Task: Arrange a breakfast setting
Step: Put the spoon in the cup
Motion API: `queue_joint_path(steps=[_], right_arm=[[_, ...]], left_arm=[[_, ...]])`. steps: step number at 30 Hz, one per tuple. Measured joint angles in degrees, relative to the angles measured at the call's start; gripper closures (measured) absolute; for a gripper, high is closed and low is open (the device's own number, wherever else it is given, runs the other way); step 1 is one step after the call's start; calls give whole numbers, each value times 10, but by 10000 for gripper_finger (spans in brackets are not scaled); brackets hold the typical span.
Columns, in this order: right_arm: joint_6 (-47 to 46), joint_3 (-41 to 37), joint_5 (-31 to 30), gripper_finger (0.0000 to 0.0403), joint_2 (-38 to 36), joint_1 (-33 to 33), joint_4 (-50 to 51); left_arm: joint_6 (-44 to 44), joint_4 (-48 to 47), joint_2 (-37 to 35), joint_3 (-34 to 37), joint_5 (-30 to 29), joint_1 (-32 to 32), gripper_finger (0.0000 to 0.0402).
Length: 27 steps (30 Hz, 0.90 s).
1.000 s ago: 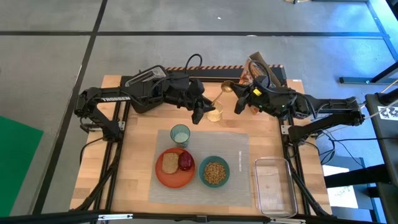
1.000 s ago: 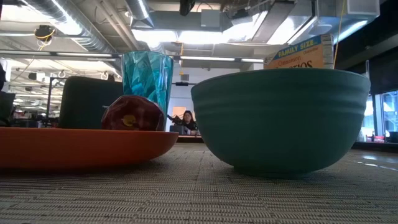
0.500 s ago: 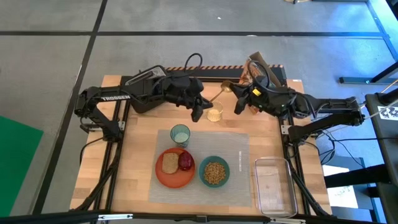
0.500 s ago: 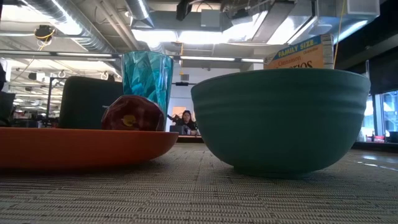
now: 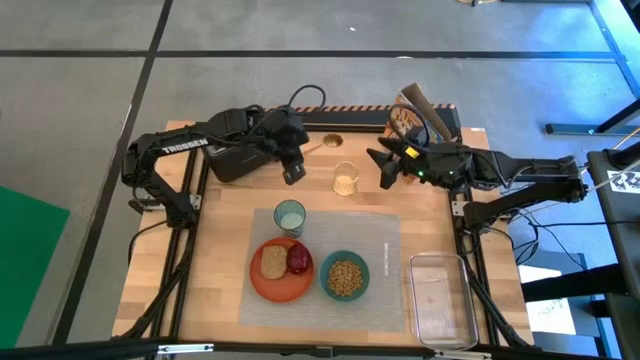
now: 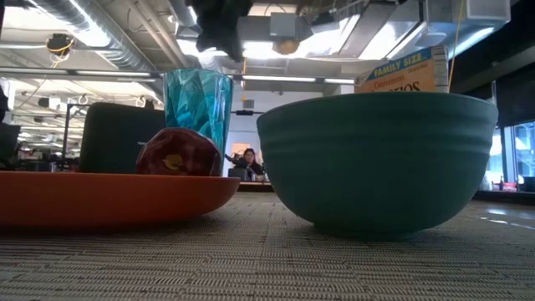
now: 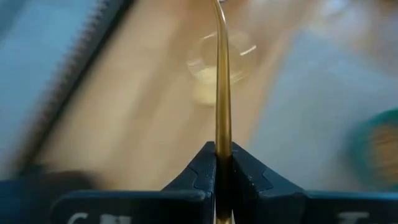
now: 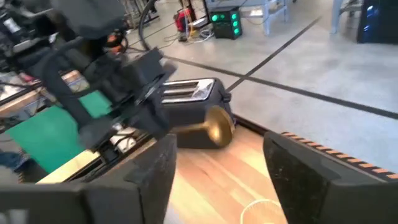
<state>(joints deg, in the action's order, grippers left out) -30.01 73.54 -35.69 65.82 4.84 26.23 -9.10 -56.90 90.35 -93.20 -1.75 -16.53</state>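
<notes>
The left hand (image 5: pixel 293 172) is up near the back of the counter (image 5: pixel 225 240), just in front of the black toaster (image 5: pixel 235 150). It pinches the thin handle of the gold spoon (image 5: pixel 322 144) tight between its two fingers (image 7: pixel 202 168). In the left wrist view the handle runs straight out from the hand. From above, the spoon points away to the right, with its round end over the back of the counter. The spoon looks lifted off the wood, though I cannot be sure from above.

The spot where the spoon should go is toward the front and a bit right of this hand. That is the grey mat (image 5: pixel 385 265). On the mat, from left to right, are the orange plate (image 5: pixel 262 285) with the toast (image 5: pixel 272 262) and the dark red fruit (image 5: pixel 299 260), then the teal bowl (image 5: pixel 345 277) with cereal in it. The green cup (image 5: pixel 289 216) stands at the back left corner of the mat. The bare strip of mat right of the bowl looks like the best place for the spoon, I think. To lie there neatly, the spoon would have to turn so its long side runs front to back.

A small clear cup (image 5: pixel 345 179) stands between the two hands.

The right hand (image 5: pixel 388 168) waits at the back right, fingers spread apart and holding nothing.
</notes>
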Motion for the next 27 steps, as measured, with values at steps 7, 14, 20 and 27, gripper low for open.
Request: queue_joint_path(steps=[7, 14, 20, 27], right_arm=[[-15, 0, 7, 154, 0, 0, 1], [-15, 0, 3, 153, 0, 0, 1], [-41, 0, 8, 153, -8, 0, 1], [-68, 0, 7, 153, -31, 0, 8]], left_arm=[[298, -8, 1, -8, -210, 12, 385], [639, 136, 41, -8, -307, 40, 383], [886, 215, 113, -7, -370, 44, 384], [986, 235, 179, -7, -382, 45, 385]])
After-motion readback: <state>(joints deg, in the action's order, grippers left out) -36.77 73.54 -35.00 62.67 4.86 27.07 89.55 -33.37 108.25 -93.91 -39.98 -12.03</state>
